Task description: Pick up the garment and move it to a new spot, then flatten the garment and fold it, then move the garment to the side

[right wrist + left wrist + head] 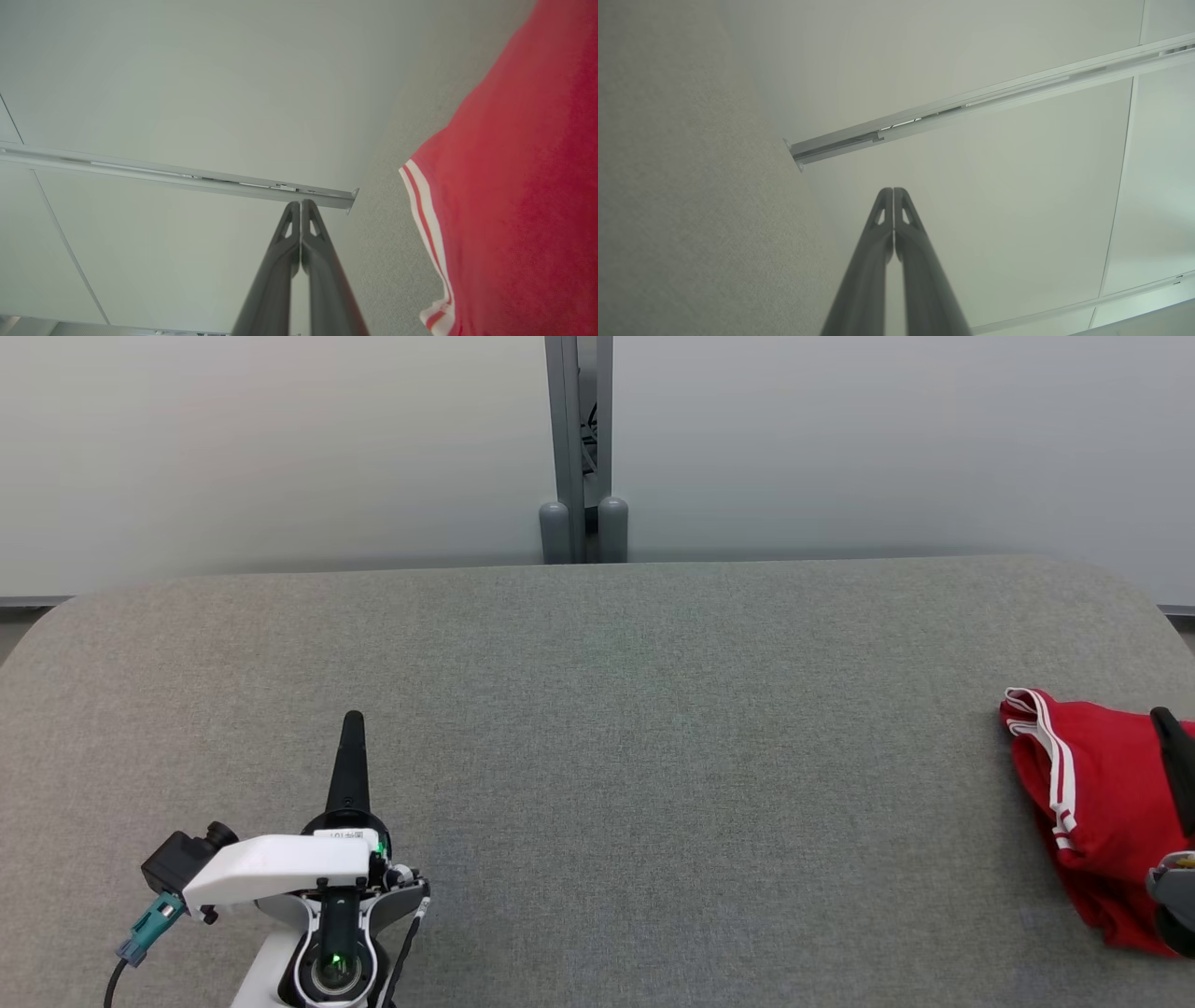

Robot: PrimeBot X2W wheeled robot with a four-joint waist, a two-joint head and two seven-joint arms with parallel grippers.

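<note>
Garment [1088,793], red w/ white stripes, lies bunched at table's [597,709] right edge. Left gripper [353,721] and right gripper [1164,717] both clamped closed, empty; right likely must open wide, bite thick fold.

Table [597,728]: grey, felt-like top with rounded far corners, stretching right across the head view.
Post [579,439]: grey metal upright, dead centre behind the table's far edge.
Caps [555,530]: two rounded grey stubs, one either side of the post's foot.
Wall [280,448]: pale, plain panels behind it all.
</note>
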